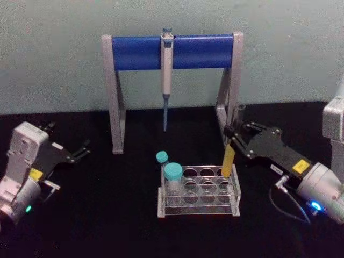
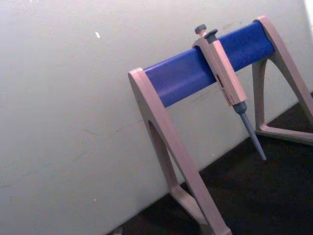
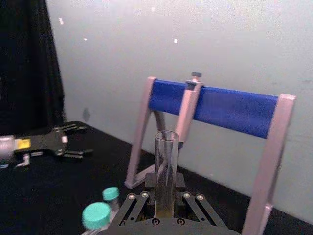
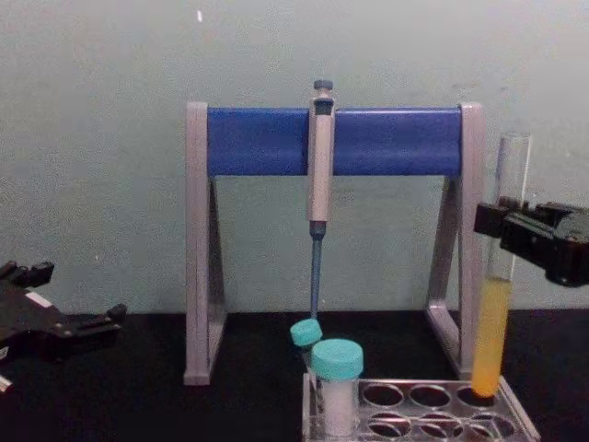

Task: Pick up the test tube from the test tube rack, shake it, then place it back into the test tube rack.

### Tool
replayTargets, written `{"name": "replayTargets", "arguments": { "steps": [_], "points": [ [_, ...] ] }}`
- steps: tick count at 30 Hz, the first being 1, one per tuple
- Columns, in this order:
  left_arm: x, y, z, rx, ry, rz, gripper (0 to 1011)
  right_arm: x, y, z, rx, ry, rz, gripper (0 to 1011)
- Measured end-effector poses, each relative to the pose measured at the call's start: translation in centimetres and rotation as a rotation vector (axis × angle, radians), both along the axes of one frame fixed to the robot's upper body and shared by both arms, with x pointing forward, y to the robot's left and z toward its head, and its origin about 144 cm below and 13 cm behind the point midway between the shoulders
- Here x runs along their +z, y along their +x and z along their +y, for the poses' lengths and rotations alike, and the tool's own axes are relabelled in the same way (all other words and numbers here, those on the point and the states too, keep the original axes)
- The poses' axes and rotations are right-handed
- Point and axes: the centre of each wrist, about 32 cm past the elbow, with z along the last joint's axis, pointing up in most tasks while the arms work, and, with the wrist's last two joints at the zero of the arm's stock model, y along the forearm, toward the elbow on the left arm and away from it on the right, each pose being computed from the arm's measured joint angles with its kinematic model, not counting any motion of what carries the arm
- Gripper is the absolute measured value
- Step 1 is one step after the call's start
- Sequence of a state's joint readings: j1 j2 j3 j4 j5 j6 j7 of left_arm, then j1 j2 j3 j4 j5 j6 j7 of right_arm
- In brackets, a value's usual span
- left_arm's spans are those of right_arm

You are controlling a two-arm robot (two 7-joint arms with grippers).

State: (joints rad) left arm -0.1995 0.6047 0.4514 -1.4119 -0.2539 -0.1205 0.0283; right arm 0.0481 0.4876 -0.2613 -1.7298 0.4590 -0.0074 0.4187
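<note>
The right gripper (image 1: 232, 135) has its jaws pinching the test tube (image 1: 228, 160) high up, on the clear glass above the yellow-orange liquid. The tube leans a little, its top to the right of its bottom, with its open mouth on top. Its round bottom is at the back right corner hole of the test tube rack (image 1: 235, 194). In the chest view the bottom looks level with the rim of that hole, but I cannot tell if it is a tiny bit inside or just above. So the hole lies below and a little to the left of the jaws. Any move up or down should follow the tube's long line, or the glass could bump the rim.

The right arm is the one at the tube. The left gripper (image 1: 83, 150) rests well apart on the left of the black worktop (image 1: 107, 226), jaws spread and holding nothing.

Two teal-capped vials (image 1: 173, 173) stand at the rack's left end, away from the tube. A pipette (image 1: 167, 70) hangs on the blue and grey stand (image 1: 134, 52) behind.

Each gripper has a small yellow sticker (image 1: 301, 166), but its writing is too small to read.
</note>
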Motion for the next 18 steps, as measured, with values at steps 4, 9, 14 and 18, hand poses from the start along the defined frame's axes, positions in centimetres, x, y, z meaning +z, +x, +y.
{"name": "replayTargets", "arguments": {
  "steps": [4, 9, 14, 18],
  "points": [
    [0.0, 0.0, 0.0, 0.0, 0.0, 0.0, 1010, 0.0, -0.7, 0.3, 0.037, 0.002, 0.001, 220],
    [0.0, 0.0, 0.0, 0.0, 0.0, 0.0, 1010, 0.0, -0.9, 1.2, 0.084, 0.009, 0.002, 220],
    [0.0, 0.0, 0.0, 0.0, 0.0, 0.0, 1010, 0.1, -0.4, 2.3, 0.115, 0.012, 0.0, 220],
    [0.0, 0.0, 0.0, 0.0, 0.0, 0.0, 1010, 0.0, 0.4, 3.2, 0.123, 0.01, -0.005, 220]
  ]
}}
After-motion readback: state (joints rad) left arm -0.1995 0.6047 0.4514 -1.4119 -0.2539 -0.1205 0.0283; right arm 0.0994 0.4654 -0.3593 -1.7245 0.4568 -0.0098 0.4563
